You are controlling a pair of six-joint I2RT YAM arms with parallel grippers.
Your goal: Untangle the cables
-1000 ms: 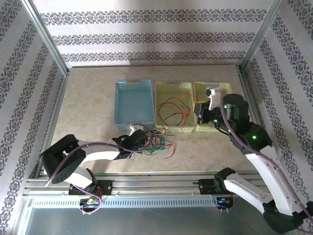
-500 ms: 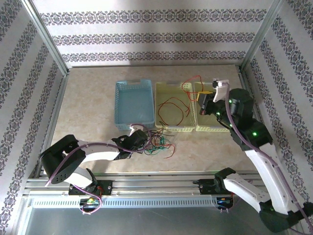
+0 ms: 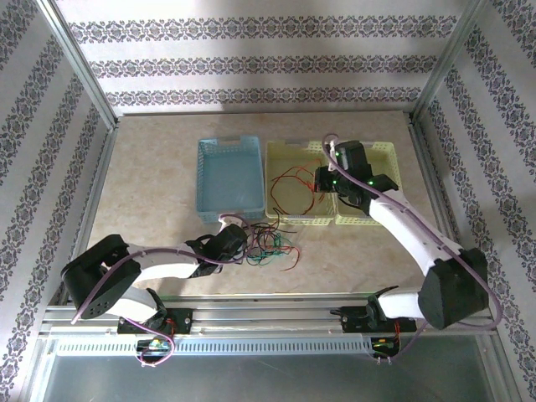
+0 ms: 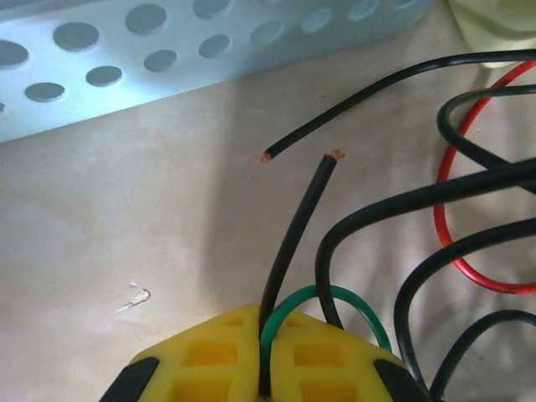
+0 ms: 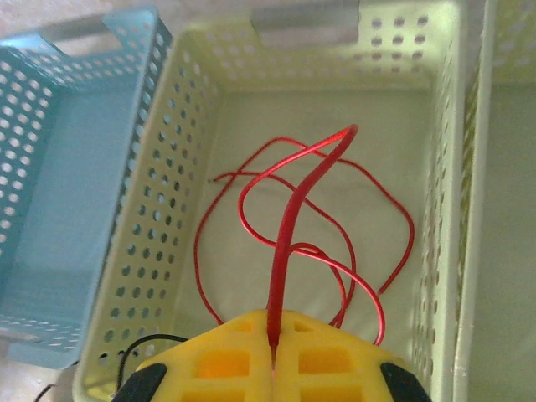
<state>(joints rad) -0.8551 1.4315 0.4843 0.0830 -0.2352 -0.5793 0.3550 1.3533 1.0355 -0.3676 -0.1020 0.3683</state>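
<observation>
The left fingers (image 3: 238, 242) lie low over the tabletop (image 3: 151, 184), just in front of the blue basket (image 3: 202, 176), at the left edge of the tangle of cables (image 3: 273, 245). That tangle of black, green and red strands rests on the tabletop in front of the baskets.

In the left wrist view, the yellow left fingers (image 4: 224, 352) are pressed together on a black cable (image 4: 293, 243). It rises out of the seam between them and ends in a bare copper tip above the tabletop. A green cable (image 4: 337, 293) comes out at the same seam and arches over the right-hand pad; whether it is pinched too cannot be told. More black loops and a red loop (image 4: 448, 243) lie just to the right, apart from the fingers.

The right fingers (image 3: 323, 179) hang over the right side of the middle pale yellow basket (image 3: 270, 180). In the right wrist view, the yellow right fingers (image 5: 239, 356) are closed on a red cable (image 5: 290, 222). The strand stands up from the seam, bends over at its top, and the rest of it curls in loops on the floor of the pale yellow basket (image 5: 172, 193). A third basket (image 3: 387, 152) stands beside it on the right.
</observation>
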